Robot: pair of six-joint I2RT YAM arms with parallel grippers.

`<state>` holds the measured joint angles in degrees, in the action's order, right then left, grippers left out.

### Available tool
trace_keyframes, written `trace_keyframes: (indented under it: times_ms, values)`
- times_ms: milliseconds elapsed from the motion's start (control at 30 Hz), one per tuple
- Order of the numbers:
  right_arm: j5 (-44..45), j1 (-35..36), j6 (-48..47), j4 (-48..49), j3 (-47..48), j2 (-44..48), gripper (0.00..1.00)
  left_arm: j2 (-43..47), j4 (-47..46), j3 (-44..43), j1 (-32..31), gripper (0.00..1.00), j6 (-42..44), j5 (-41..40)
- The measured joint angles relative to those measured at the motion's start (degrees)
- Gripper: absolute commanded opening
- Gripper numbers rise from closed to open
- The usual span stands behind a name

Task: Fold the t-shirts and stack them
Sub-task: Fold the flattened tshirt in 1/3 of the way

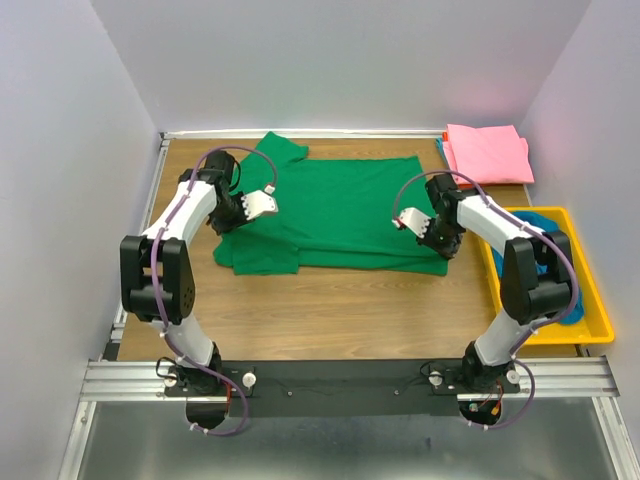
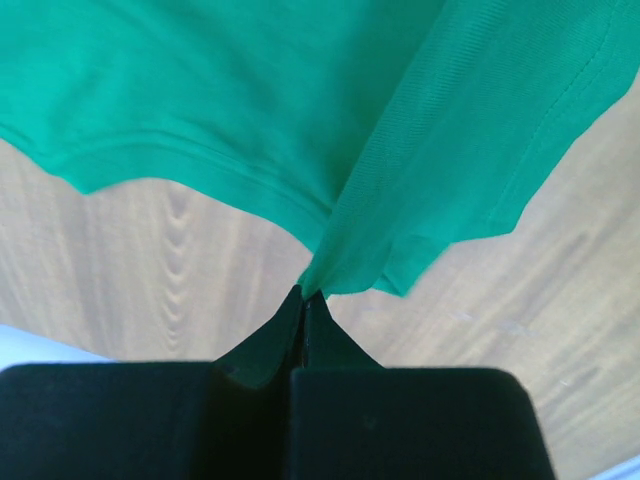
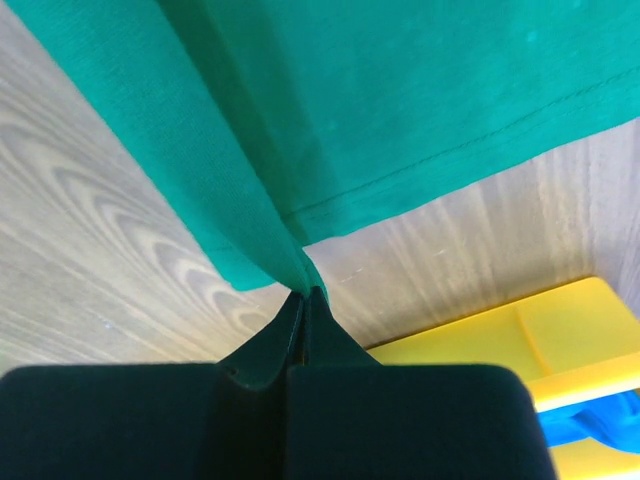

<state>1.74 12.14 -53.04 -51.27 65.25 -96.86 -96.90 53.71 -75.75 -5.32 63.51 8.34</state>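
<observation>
The dark green t-shirt (image 1: 335,212) lies spread on the wooden table (image 1: 330,310), its near edge partly doubled over. At the shirt's left side my left gripper (image 1: 228,222) is shut, and the left wrist view shows its tips (image 2: 304,292) pinching a gathered fold of green fabric (image 2: 420,150) above the wood. My right gripper (image 1: 440,245) is shut at the shirt's near right corner, tips (image 3: 305,292) clamped on a stretched green fold (image 3: 230,190). A pink t-shirt (image 1: 487,152) rests folded at the back right. A teal-blue t-shirt (image 1: 545,222) lies bunched in the tray.
The yellow plastic tray (image 1: 592,318) stands along the table's right edge, close to my right arm; its rim (image 3: 470,350) shows just beside the right fingers. White walls close in the back and both sides. Bare wood runs between the shirt and the arm bases.
</observation>
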Motion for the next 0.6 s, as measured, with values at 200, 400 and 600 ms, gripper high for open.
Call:
trace_keyframes:
  times_ms: [200, 400, 600]
  values:
    - [-0.2, -0.5, -0.6, 0.0, 2.3, -3.4, 0.01, -3.5, -0.8, -2.0, -0.1, 0.0, -0.3, 0.0]
    - [-0.2, -0.6, -0.6, 0.0, 3.2, -5.8, 0.02, -5.8, -1.6, -2.0, -0.7, 0.0, -1.0, 0.0]
    - [-0.2, -0.6, -0.6, 0.0, 4.3, -7.3, 0.07, -7.1, -2.9, -2.0, -0.9, 0.0, -1.5, 0.0]
